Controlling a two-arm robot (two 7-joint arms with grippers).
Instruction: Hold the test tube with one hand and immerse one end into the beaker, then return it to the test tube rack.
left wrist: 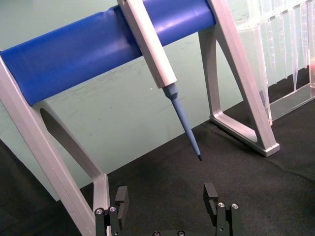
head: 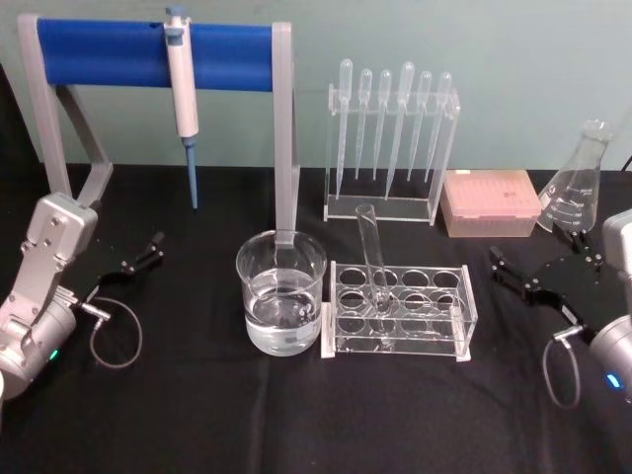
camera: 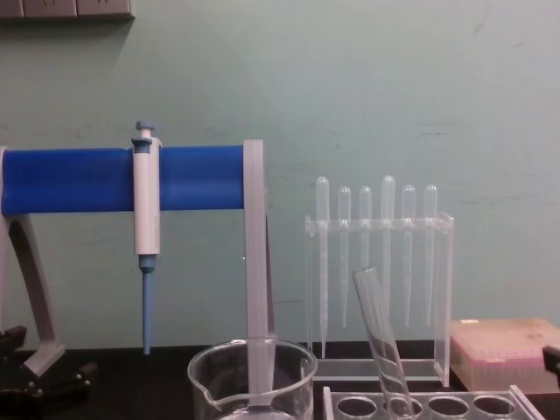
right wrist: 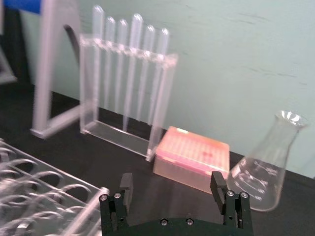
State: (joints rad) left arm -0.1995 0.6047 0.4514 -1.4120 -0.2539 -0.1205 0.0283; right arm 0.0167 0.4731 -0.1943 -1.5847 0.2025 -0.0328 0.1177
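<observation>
The test tube [head: 372, 249] leans tilted in a hole of the clear rack [head: 400, 312], its open end up; the chest view shows the test tube [camera: 381, 339] rising from the rack [camera: 437, 405]. The beaker [head: 280, 292], holding clear liquid, stands just left of the rack, and its rim shows in the chest view [camera: 252, 372]. My left gripper [head: 143, 254] rests open on the black table far left of the beaker, nothing between its fingers [left wrist: 166, 196]. My right gripper [head: 538, 254] sits open to the right of the rack, also holding nothing [right wrist: 172, 184].
A white-and-blue micropipette [head: 183, 89] hangs on a blue-barred stand [head: 109, 51] at the back left. A clear holder of several bulb pipettes [head: 390, 148] stands behind the rack. A pink tip box [head: 491, 202] and a glass conical flask [head: 578, 183] sit at the back right.
</observation>
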